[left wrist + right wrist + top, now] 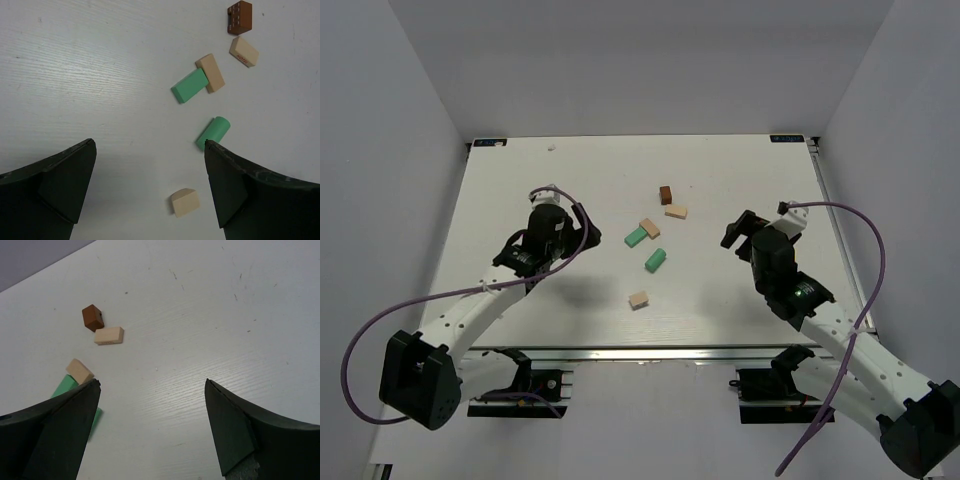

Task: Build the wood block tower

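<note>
status: no stacking done. the left gripper [578, 218] at centre left and the right gripper [734, 232] at centre right hover over the table [520, 180], jaws spread wide, holding nothing. all six blocks lie loose in a single layer between them at frame centre.

- nearest: a tan block [638, 299], alone.
- above it: a green block [655, 260], alone.
- next: a second green block [636, 237], touching a second tan block [650, 228].
- farthest: a third tan block [676, 211], just beside the brown cube [665, 194].

remaining: pick a base block and stack all six. the whole tower is left to build.
</note>
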You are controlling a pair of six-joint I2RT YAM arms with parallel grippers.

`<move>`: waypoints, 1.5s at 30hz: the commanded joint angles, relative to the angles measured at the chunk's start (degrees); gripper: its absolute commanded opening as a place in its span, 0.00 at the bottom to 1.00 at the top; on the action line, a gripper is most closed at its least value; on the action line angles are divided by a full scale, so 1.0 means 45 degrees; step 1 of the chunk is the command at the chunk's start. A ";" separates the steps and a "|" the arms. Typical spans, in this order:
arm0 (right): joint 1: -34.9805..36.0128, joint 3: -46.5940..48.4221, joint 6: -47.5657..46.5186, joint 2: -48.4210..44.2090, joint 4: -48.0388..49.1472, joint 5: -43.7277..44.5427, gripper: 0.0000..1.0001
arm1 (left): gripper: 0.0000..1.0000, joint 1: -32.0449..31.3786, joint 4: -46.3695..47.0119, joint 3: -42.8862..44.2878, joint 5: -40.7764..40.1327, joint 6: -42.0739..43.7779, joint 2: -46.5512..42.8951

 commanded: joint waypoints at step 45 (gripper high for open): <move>-0.0055 -0.0621 -0.0255 -0.0283 -0.0414 0.2288 0.89 | 0.98 -0.3880 -0.3317 1.0551 -0.3321 -0.6394 1.2089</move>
